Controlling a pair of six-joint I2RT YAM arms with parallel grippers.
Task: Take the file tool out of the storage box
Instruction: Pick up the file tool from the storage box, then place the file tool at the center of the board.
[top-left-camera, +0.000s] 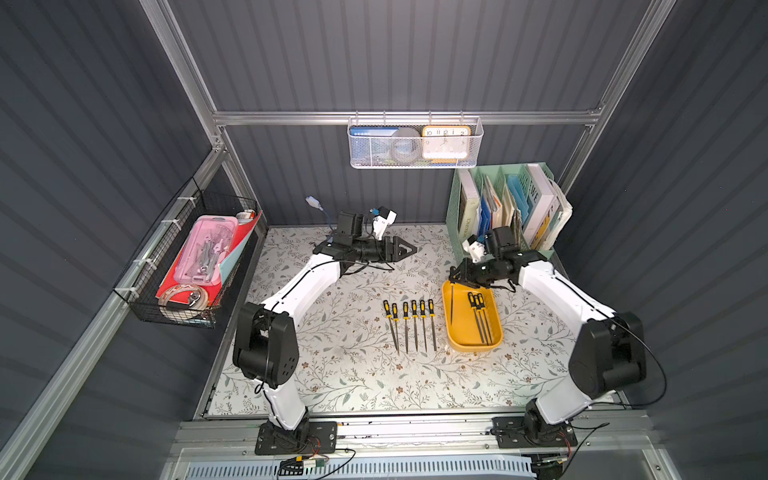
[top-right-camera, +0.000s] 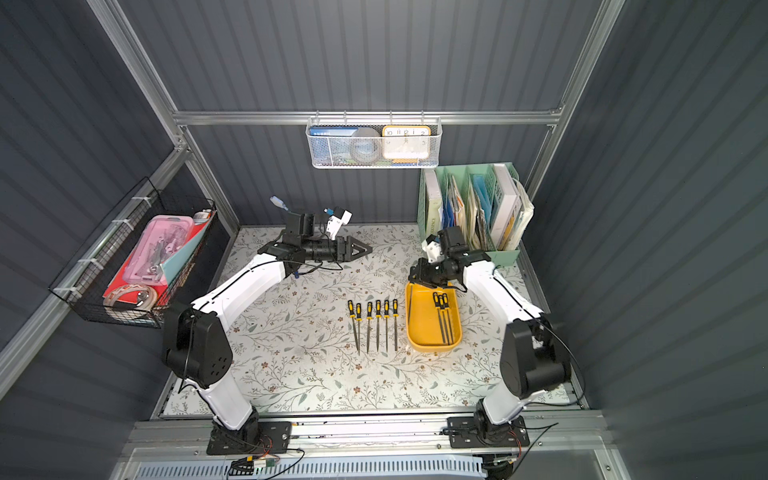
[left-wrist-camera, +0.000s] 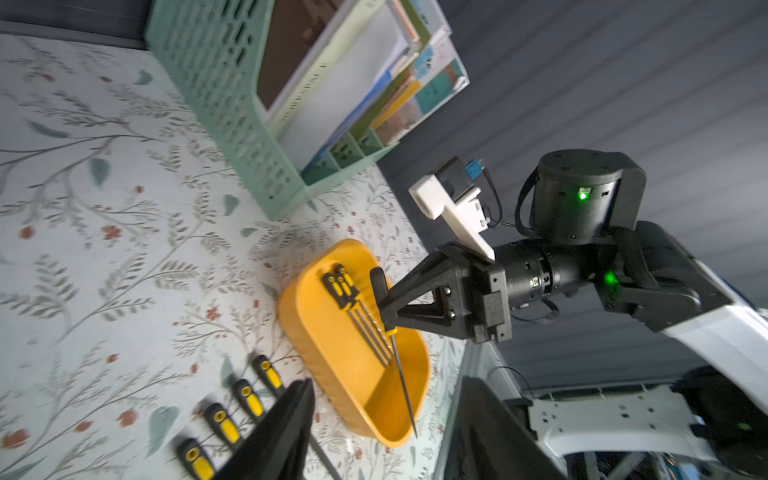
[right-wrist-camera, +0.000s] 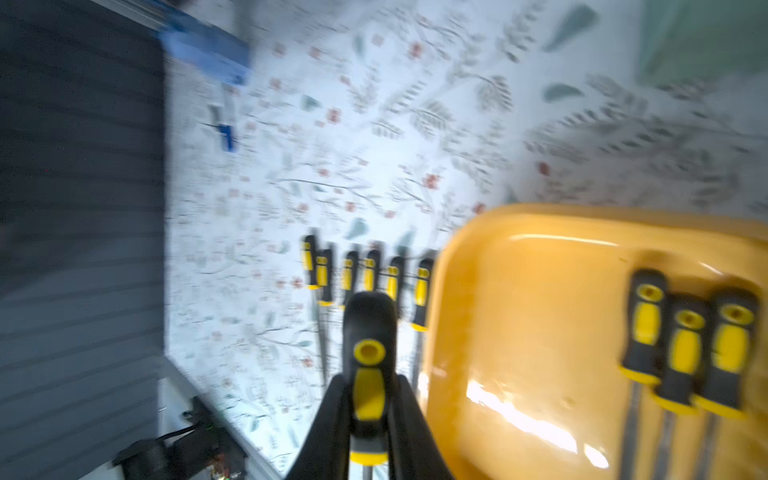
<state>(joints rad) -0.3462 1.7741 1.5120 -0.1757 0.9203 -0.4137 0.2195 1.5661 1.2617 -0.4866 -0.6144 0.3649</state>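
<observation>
The yellow storage box (top-left-camera: 498, 332) (top-right-camera: 422, 332) (left-wrist-camera: 353, 374) (right-wrist-camera: 519, 311) lies on the right of the flowered table. Three black-and-yellow files (top-left-camera: 480, 316) (right-wrist-camera: 685, 345) lie inside it. My right gripper (top-left-camera: 455, 276) (left-wrist-camera: 384, 307) (right-wrist-camera: 370, 376) hangs over the box's far left corner, shut on the handle of one file tool (left-wrist-camera: 379, 282) (right-wrist-camera: 368, 332). That file's blade (top-left-camera: 452, 307) (left-wrist-camera: 403, 382) points down along the box's left side. Several more files (top-left-camera: 411, 324) (top-right-camera: 376, 324) lie in a row on the table left of the box. My left gripper (top-left-camera: 411, 249) (left-wrist-camera: 386, 380) is raised at the back centre, open and holding nothing.
A mint-green book organiser (top-left-camera: 503, 203) stands right behind the box and the right arm. A black wire basket (top-left-camera: 187, 266) with a pink case hangs on the left wall. A white mesh basket (top-left-camera: 415, 143) hangs on the back rail.
</observation>
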